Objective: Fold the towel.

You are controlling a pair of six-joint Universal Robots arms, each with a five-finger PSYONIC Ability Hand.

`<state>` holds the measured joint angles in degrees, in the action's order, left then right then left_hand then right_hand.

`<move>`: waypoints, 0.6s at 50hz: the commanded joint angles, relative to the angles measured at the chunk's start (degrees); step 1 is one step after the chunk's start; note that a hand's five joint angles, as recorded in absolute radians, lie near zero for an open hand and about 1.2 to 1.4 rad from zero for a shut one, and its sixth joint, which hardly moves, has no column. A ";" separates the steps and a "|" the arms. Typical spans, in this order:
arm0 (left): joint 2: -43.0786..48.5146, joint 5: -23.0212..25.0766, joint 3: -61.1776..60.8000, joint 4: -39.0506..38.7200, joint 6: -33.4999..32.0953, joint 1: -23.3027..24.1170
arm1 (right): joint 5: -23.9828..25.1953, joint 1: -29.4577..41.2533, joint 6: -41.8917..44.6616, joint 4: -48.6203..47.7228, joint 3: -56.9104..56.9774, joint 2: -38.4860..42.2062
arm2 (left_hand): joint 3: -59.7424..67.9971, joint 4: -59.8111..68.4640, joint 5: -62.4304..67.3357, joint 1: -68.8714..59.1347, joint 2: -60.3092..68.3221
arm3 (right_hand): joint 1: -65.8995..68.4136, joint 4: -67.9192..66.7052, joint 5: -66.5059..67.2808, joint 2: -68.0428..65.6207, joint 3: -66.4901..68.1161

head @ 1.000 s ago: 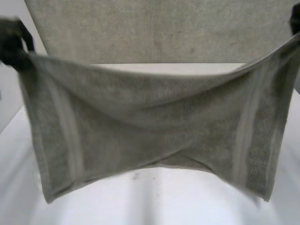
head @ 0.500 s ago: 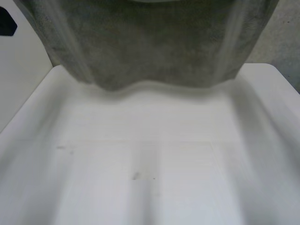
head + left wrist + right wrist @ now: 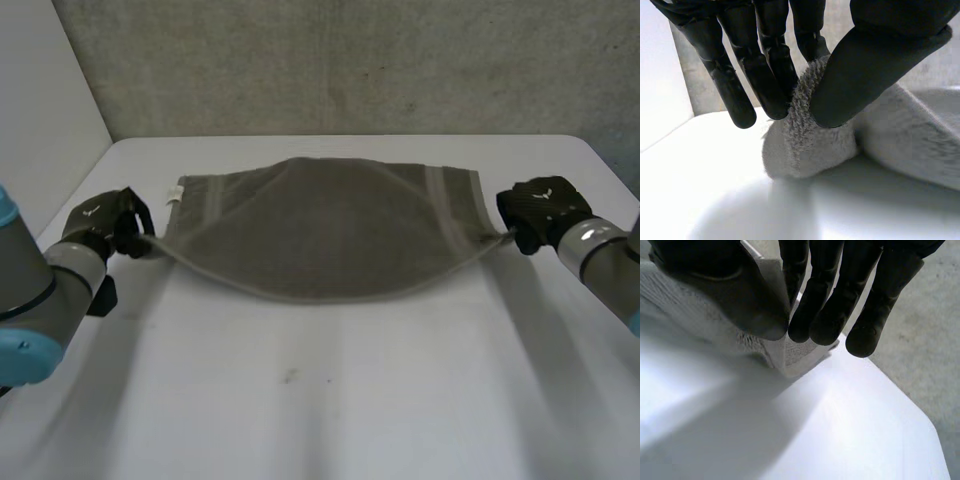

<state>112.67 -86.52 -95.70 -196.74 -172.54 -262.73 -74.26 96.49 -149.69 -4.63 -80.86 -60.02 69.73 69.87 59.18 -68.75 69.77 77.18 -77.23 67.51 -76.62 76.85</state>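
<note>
Early fold step, prob. towel [image 3: 330, 235] lies on far half of table [image 3: 330, 400]. Left robot hand [image 3: 105, 225] pinches near-left corner, right robot hand [image 3: 540, 212] near-right. Next: carry both corners to far edge, kept level.

I can read nothing here. A small white label [image 3: 171, 197] sticks out at the edge of the towel [image 3: 330, 235], by the corner near my left hand [image 3: 100, 222], but any print on it is too small to make out. The back of my left hand carries a small pale mark, and my right hand [image 3: 540, 210] carries one like it. Neither mark shows letters, a number or a brand I could name.
</note>
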 commanded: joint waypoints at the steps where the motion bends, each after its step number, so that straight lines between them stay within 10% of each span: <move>1: -12.18 2.83 -8.35 3.28 -5.60 -3.48 | 0.87 -5.42 -0.08 4.18 -8.59 -15.01 | 10.27 10.13 10.82 -11.25 10.23 | 2.82 -2.77 2.49 -3.38 3.15; 15: -37.87 16.98 -15.92 17.26 -7.81 -9.72 | 15.88 -20.28 0.89 22.21 -11.51 -33.58 | 10.27 10.13 10.82 -11.25 10.23 | 2.82 -2.77 2.49 -3.38 3.15; 22: -32.78 17.96 -14.95 16.04 -7.81 -10.34 | 16.95 -20.38 1.77 20.28 -10.81 -26.82 | 10.27 10.13 10.82 -11.25 10.23 | 2.82 -2.77 2.49 -3.38 3.15; 30: -10.41 17.26 -4.87 11.03 -7.37 -7.80 | 6.94 -12.65 1.95 16.94 -0.97 -9.50 | 10.27 10.13 10.82 -11.25 10.23 | 2.82 -2.77 2.49 -3.38 3.15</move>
<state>86.50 -68.59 -108.29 -182.94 -180.29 -272.59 -60.53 77.82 -147.79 14.32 -88.40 -80.05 69.74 69.87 59.18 -68.75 69.77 77.18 -77.23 67.53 -76.62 76.85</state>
